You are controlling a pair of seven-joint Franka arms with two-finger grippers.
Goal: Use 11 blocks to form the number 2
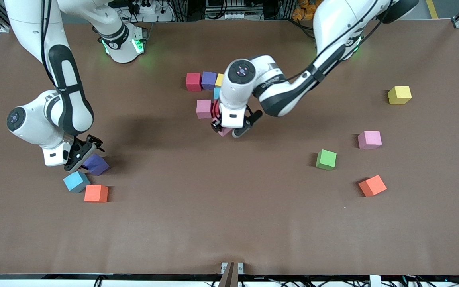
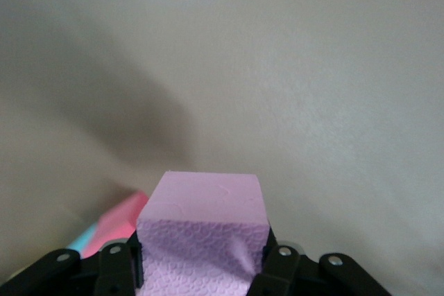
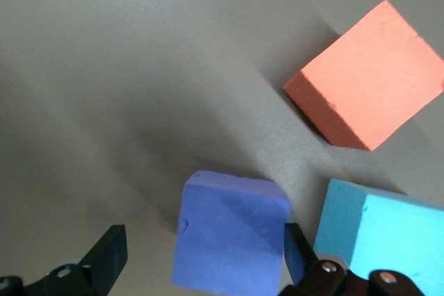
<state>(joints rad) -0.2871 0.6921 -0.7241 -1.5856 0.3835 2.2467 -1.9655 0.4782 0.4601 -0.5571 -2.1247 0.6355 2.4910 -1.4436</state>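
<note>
Front cam is looking down from high across the table (image 1: pixel 229 231), facing both robots. Each wrist cam is staring straight down, super close; the right one is sharing the purple block (image 3: pixel 232 230) (image 1: pixel 96 164) with it.

Crowded middle, open foreground on the tabletop (image 1: pixel 229 223)

The left tool (image 1: pixel 229 129), gripping a pink block (image 2: pixel 205 230), sits hemmed by clustered blocks (image 1: pixel 203 93); the open right tool (image 1: pixel 79 159) straddles a purple block (image 1: pixel 96 164) beside blue (image 1: pixel 76 181) and orange (image 1: pixel 96 193) ones.
</note>
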